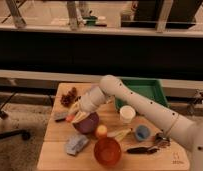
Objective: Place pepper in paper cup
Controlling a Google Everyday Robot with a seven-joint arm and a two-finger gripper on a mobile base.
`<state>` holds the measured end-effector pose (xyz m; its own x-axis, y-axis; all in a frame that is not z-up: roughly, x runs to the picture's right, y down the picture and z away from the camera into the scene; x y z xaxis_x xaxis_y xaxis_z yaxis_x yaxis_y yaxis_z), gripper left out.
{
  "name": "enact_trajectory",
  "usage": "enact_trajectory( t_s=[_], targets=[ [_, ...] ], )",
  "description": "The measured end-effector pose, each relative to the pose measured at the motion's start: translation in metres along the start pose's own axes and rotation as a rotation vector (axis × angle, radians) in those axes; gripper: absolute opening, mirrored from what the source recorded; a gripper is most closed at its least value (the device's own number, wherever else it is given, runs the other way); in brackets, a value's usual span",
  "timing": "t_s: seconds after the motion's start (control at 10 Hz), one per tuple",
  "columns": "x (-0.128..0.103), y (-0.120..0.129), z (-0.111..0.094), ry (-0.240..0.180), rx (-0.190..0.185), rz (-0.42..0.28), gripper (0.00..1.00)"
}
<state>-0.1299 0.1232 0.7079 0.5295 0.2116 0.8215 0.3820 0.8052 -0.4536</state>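
Observation:
My gripper (74, 116) is at the left of the wooden table, just above the left rim of a purple bowl (87, 124). It is shut on the small red-orange pepper (70, 119), whose tip pokes out to the lower left. The off-white paper cup (127, 114) stands upright to the right of the gripper, under my white forearm and in front of the green tray (145, 89).
A yellow-orange round fruit (101, 131) and a pale banana-like thing (119, 133) lie near the purple bowl. Also on the table are a blue cup (141, 132), a big orange bowl (107, 151), a grey-blue cloth (76, 143), a dark utensil (140, 149) and a reddish-brown bunch (70, 96).

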Motion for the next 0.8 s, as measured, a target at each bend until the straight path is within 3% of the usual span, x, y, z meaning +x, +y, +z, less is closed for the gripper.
enact_trajectory(
  t_s=[0.8],
  targets=[
    [0.015, -0.007, -0.03, -0.009, 0.039, 0.017, 0.0]
  ],
)
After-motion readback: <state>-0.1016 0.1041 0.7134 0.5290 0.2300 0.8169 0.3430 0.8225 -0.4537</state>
